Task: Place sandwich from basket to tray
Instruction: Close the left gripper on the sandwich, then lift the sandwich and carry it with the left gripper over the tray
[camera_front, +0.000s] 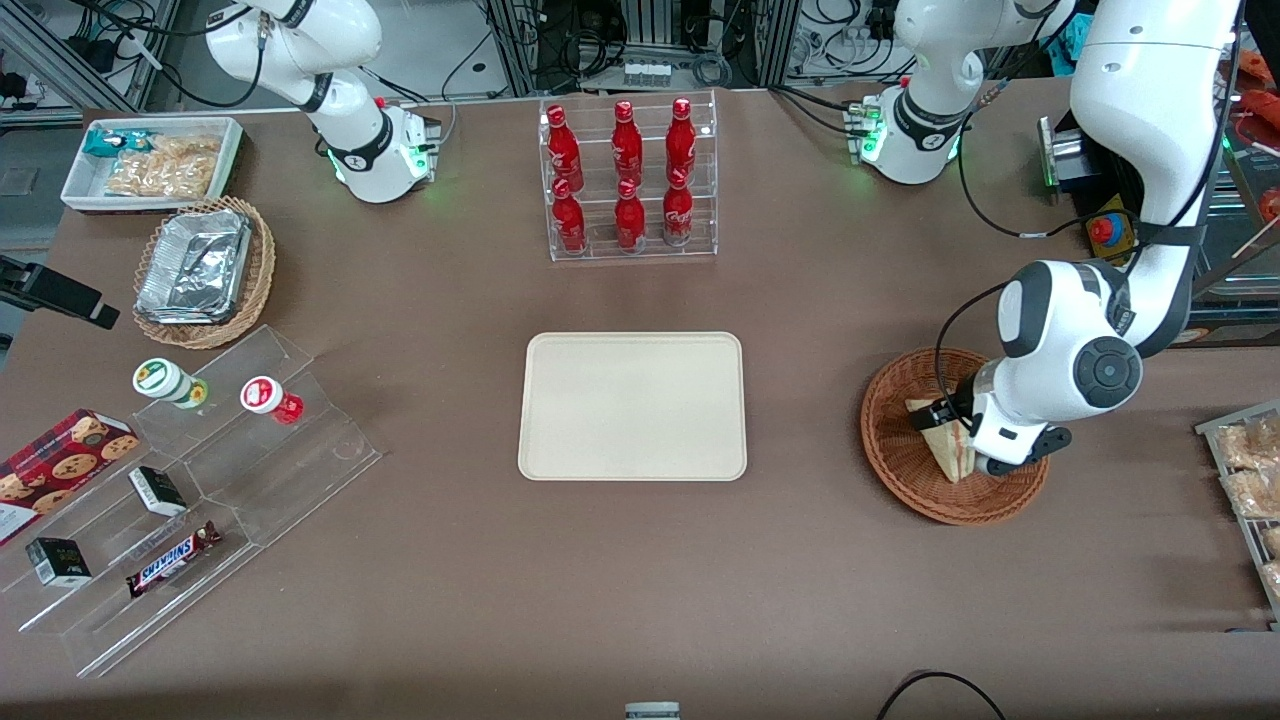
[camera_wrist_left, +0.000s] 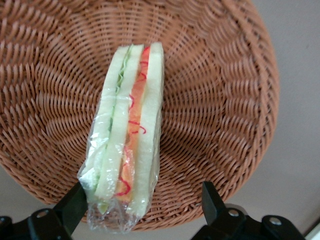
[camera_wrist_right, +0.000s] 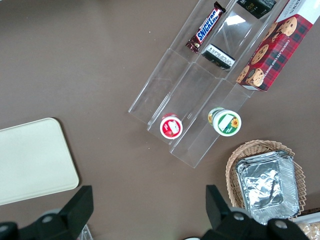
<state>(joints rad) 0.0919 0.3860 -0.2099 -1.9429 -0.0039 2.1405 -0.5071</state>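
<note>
My left arm's gripper (camera_wrist_left: 142, 207) is above the reddish-brown wicker basket (camera_front: 900, 470), which sits toward the working arm's end of the table. The wrist cam shows the jaws spread wide, both fingers still above the sandwich (camera_wrist_left: 127, 135). So it's released, nothing clamped yet.

The sandwich is a wrapped triangular wedge standing on edge in the basket, white bread slices with a green layer and a red-orange layer showing along the cut face. From the front cam I can only see part of the sandwich (camera_front: 945, 440), since the arm's wrist covers the rest of it. It lies in the part of the basket nearer the tray.

The tray (camera_front: 632, 405) is the flat cream one in the middle of the table, nothing on it, well apart from the basket.

Other stuff on the table: an acrylic rack of red cola bottles (camera_front: 628, 180) farther from the front camera than the tray. Toward the parked arm's end there's a tan oval basket with foil containers (camera_front: 195, 265), a white bin of packaged snacks (camera_front: 150, 160), and a clear stepped display (camera_front: 250, 470) holding two small cups, a Snickers bar (camera_front: 172, 558), a couple of little dark boxes and a cookie box (camera_front: 55, 465).
</note>
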